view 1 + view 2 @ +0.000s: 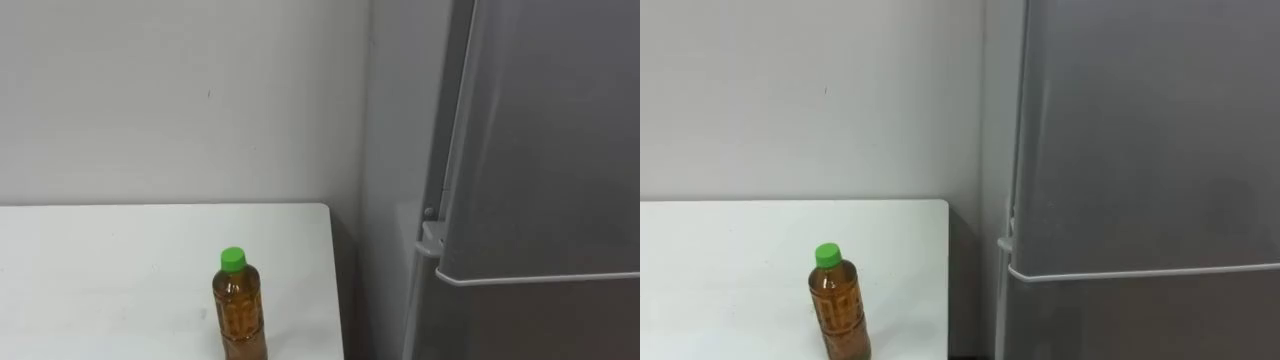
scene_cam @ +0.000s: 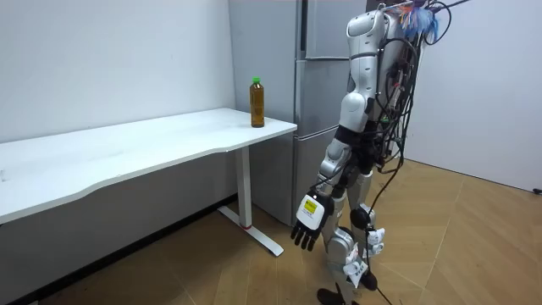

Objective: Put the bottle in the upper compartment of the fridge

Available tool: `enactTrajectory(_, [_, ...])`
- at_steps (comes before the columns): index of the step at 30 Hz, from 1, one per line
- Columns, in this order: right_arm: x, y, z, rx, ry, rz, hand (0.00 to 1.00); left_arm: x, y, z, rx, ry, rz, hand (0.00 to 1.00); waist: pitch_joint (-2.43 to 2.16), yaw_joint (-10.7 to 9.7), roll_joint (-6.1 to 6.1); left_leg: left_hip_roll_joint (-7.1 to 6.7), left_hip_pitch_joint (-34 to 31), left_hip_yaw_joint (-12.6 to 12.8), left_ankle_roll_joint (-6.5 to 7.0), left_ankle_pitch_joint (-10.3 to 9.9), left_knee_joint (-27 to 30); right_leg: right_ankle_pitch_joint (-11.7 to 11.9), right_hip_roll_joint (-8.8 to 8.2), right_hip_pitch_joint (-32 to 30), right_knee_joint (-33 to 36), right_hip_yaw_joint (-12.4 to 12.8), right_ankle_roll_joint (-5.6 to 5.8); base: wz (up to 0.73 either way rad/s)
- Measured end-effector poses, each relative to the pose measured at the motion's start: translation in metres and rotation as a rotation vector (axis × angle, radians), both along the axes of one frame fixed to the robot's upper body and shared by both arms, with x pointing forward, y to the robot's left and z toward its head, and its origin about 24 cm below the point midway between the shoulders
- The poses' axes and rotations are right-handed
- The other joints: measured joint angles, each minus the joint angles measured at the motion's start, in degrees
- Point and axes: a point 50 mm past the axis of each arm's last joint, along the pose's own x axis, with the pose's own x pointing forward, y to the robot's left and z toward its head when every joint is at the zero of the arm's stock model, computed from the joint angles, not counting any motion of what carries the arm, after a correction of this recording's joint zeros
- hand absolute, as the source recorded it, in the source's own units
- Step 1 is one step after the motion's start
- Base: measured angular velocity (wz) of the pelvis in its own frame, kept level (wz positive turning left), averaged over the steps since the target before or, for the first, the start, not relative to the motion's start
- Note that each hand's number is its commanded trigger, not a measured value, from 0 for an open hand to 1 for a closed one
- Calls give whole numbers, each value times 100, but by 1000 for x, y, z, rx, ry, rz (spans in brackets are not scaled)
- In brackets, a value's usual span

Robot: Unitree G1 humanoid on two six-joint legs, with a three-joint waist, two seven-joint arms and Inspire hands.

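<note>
The tea bottle (image 1: 239, 312), amber with a green cap, stands upright at the lower centre of the left eye view, near the right end of the white bench (image 1: 110, 265). The grey fridge (image 1: 545, 150) at the right has its doors closed. In the room view, the left hand (image 2: 307, 225) hangs low in the lower centre, fingers loosely spread and holding nothing, well apart from the bottle at upper centre.

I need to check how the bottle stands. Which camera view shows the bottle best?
The room view: the bottle appears whole there, upright near the table corner beside the fridge. Both eye views show it closer, with its green cap, but the picture's lower edge cuts off its base.
</note>
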Motion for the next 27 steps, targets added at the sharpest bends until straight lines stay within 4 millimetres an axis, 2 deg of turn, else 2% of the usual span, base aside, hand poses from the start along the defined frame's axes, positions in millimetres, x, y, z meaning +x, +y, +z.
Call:
enactTrajectory(20, [0, -1, 0, 1, 5, -6, 0, -1, -1, -1, 21, 17, -18, 0, 4, 8, 45, 4, 33, -16, -1, -1, -43, 0, 4, 25, -22, 9, 0, 0])
enactTrajectory(25, [-2, -2, 0, -2, 8, -13, 0, -1, 2, 0, 49, 1, 35, 0, -2, 14, 67, 1, 47, -15, -2, -1, -84, 2, 5, 49, -77, 10, 2, 0])
enactTrajectory(27, [-2, -2, 0, -4, 10, -14, 0, 5, 5, 1, 68, -45, 111, 0, -1, 22, 65, -2, 54, -15, -3, 0, -79, 3, 8, 58, -78, 1, 2, 0])
